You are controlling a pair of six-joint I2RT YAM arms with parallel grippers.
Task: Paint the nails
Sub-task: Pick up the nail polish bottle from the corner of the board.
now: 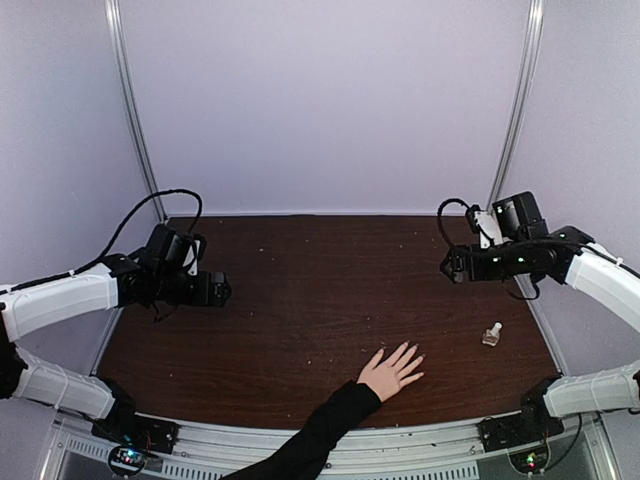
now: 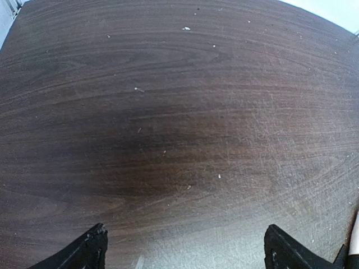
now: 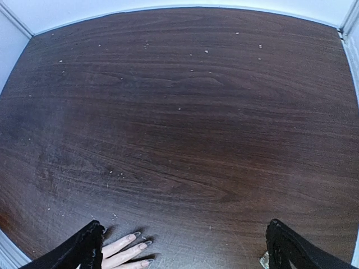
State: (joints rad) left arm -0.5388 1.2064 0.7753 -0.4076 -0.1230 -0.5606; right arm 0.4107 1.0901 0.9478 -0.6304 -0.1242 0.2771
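The surface [image 1: 300,300] was a dark brown wood-grain board, smooth but finely scratched and dotted with pale specks. Pale lilac walls [image 1: 320,100] closed it in along the far, left and right edges. A hand [image 1: 392,372] lay flat just inside the near edge, right of the middle, coming in over that edge on a black sleeve [image 1: 310,440]. Its fingers were spread and pointed toward the far right corner. The nails [image 3: 136,234] at the fingertips were small, pale and oval, and rested on the wood.

A small clear glass bottle [image 1: 491,335] stood upright near the right edge. It was beside the hand but apart from it.

The left end effector [image 1: 222,290] hung above the left side of the surface, well apart from the hand, its black fingers spread wide and holding nothing. The right end effector [image 1: 450,268] hung above the right side, beyond the bottle, also spread wide and holding nothing. Between the two lay a broad stretch of wood running to the far edge.
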